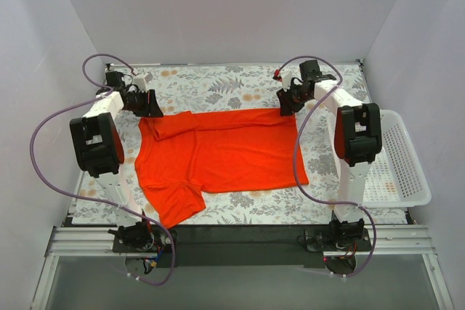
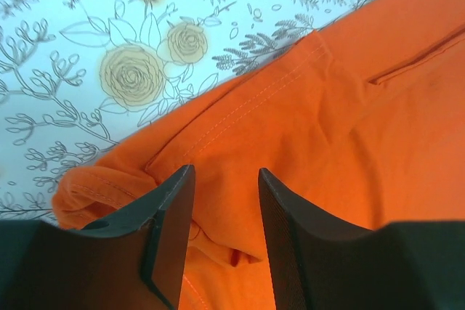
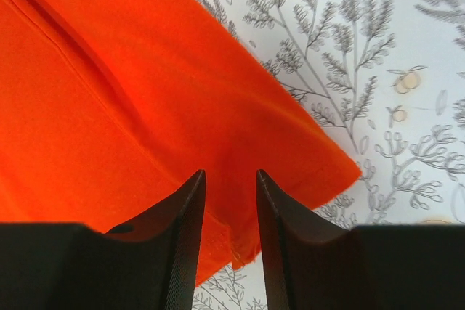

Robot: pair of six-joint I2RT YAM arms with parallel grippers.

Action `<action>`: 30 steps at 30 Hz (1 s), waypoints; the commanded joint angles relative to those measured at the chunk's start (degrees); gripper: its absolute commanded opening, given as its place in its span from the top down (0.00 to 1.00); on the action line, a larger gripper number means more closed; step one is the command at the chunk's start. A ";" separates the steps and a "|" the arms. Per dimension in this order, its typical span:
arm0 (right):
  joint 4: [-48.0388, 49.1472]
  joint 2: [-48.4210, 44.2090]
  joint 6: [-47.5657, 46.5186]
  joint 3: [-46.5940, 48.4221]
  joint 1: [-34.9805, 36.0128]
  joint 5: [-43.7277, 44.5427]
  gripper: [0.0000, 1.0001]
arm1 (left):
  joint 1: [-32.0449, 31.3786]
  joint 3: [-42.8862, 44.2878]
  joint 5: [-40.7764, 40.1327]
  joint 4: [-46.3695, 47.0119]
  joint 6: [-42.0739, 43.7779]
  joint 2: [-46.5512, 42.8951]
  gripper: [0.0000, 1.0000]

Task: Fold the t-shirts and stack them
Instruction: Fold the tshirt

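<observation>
Two sets of jaws, apart, at t-shirt (image 1: 218, 154) far corners

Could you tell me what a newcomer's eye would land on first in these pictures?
The bright orange-red t-shirt spread on the floral mat dominates. The left gripper and right gripper are at its far corners, jaws slightly apart. A white basket stands at the mat's right edge.

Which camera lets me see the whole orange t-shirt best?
The top external view. There the whole orange t-shirt shows, spread on the floral mat. The left wrist view shows only a rumpled, seamed edge, and the right wrist view only one corner.
</observation>
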 commanded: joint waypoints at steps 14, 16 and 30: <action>-9.05 0.74 -3.88 3.25 0.46 0.92 0.57 | -0.48 1.61 -4.44 -7.43 0.81 2.33 0.54; -9.23 0.56 -2.31 6.33 1.16 -2.77 0.51 | -0.48 0.90 -4.88 -8.14 1.42 1.81 0.54; -8.97 3.90 2.54 16.02 5.12 -7.18 0.50 | -2.23 -10.07 5.58 -25.46 24.88 -8.38 0.95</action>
